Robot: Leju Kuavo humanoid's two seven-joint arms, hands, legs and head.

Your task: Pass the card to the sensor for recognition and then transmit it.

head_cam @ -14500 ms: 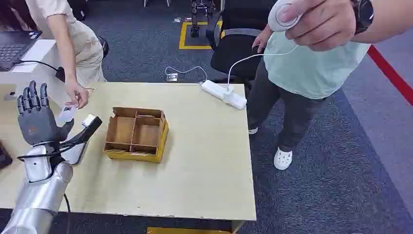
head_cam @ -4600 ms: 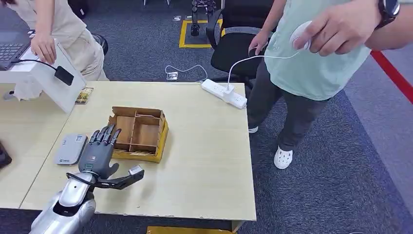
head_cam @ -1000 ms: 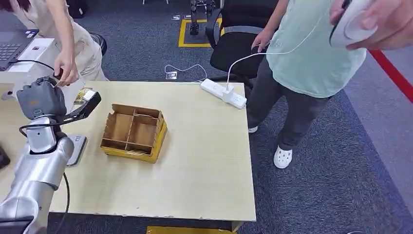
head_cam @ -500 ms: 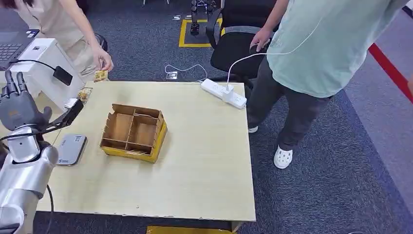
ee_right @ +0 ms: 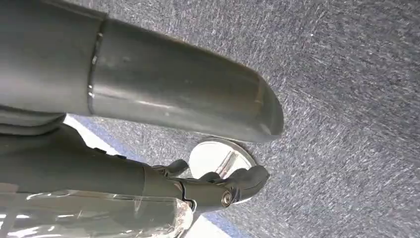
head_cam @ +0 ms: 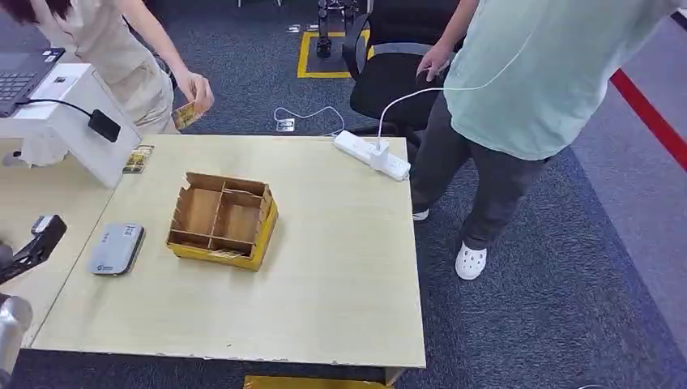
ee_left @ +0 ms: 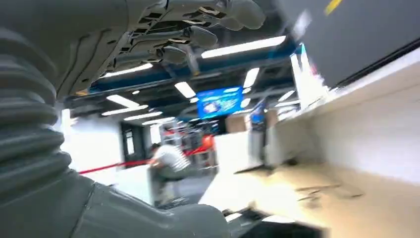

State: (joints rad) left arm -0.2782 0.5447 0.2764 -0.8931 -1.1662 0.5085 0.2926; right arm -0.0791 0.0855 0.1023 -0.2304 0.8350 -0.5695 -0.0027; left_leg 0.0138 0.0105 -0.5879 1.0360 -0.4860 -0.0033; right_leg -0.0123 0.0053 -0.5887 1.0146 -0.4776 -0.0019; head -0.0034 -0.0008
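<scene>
Card off the worktop, in a person's hand

Person's hand (head_cam: 197, 87) holds the card (head_cam: 185, 115) past the worktop (head_cam: 340, 267) far edge; left robot hand (ee_left: 163, 34) blurred, fingers spread, holding nothing; right robot hand's (ee_right: 148, 84) state unclear.

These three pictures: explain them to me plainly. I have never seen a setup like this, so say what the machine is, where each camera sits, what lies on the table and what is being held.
The machine is a humanoid robot with two silver arms ending in many-fingered hands. The wide picture comes from its head, looking down on a wooden table. On it lie a divided cardboard box, a flat grey card reader, a white power strip and, near the far corner, a card. A person at the far left holds another card; a second person stands at the right.

The other two pictures come from cameras at the wrists. The left hand points up toward the ceiling lights, fingers apart, holding nothing. The right hand hangs over grey carpet; whether it is open I cannot tell.
</scene>
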